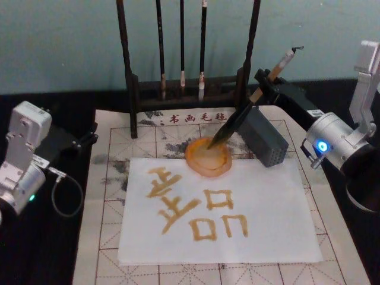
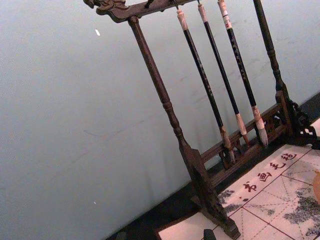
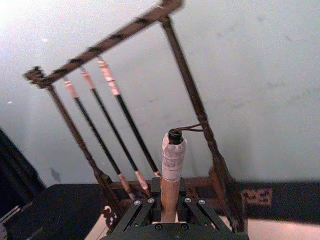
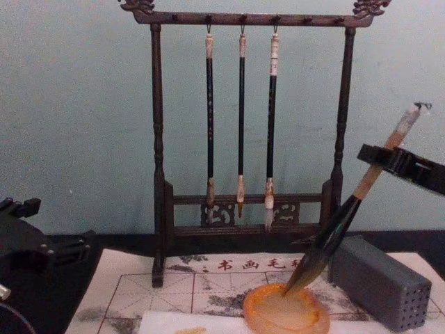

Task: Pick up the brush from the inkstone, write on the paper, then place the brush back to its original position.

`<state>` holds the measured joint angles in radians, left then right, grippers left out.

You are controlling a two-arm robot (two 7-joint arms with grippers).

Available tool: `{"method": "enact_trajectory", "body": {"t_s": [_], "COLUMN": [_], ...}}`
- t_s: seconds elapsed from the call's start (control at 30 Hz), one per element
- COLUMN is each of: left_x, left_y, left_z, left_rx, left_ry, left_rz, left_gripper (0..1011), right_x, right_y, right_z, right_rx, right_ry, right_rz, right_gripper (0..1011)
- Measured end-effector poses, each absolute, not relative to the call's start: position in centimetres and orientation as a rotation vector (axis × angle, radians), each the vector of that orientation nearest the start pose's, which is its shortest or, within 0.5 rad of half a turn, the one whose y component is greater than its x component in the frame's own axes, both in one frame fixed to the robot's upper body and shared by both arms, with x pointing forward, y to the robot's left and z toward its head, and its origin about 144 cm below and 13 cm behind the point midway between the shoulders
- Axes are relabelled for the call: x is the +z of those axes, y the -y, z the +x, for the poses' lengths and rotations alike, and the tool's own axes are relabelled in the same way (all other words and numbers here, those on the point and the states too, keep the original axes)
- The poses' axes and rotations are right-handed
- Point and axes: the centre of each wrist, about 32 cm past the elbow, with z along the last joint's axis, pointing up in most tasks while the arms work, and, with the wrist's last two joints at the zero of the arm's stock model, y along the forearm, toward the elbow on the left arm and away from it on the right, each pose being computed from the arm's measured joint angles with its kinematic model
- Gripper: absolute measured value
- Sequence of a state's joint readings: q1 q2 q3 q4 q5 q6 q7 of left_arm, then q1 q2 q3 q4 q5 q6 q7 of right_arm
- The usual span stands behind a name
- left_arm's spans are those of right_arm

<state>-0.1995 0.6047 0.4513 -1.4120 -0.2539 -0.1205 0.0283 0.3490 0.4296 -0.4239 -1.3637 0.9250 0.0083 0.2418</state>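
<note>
Amber characters stand on the paper (image 1: 267, 202), but the writing looks unfinished. The step in hand is, I judge, picking the brush (image 1: 240, 117) up from the inkstone (image 1: 199, 168). The right gripper (image 1: 265, 80) is clamped on the tan handle just below the white cap. It holds the brush tilted, with the dark tip down inside the dish. The next move calls for lifting the brush off the inkstone, then taking it to the paper without knocking the grey block (image 1: 264, 139) just beside it. The left gripper (image 1: 88, 138) is parked at the table's (image 1: 35, 255) left side.
</note>
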Motion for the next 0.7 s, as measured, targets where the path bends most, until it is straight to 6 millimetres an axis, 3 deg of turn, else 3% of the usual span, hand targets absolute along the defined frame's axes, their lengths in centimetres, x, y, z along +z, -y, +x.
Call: {"method": "enact_trajectory", "body": {"t_s": [0.7], "left_x": [114.0], "left_y": [-31.0], "left_z": [48.9], "left_rx": [1.248], "left_ry": [0.285], "left_rz": [0.304], "left_gripper": [1001], "right_x": [115.0], "right_y": [28.2], "right_z": [51.2], "right_rx": [-0.832], "right_ry": [0.021], "right_rz": [0.263], "right_gripper": [185]}}
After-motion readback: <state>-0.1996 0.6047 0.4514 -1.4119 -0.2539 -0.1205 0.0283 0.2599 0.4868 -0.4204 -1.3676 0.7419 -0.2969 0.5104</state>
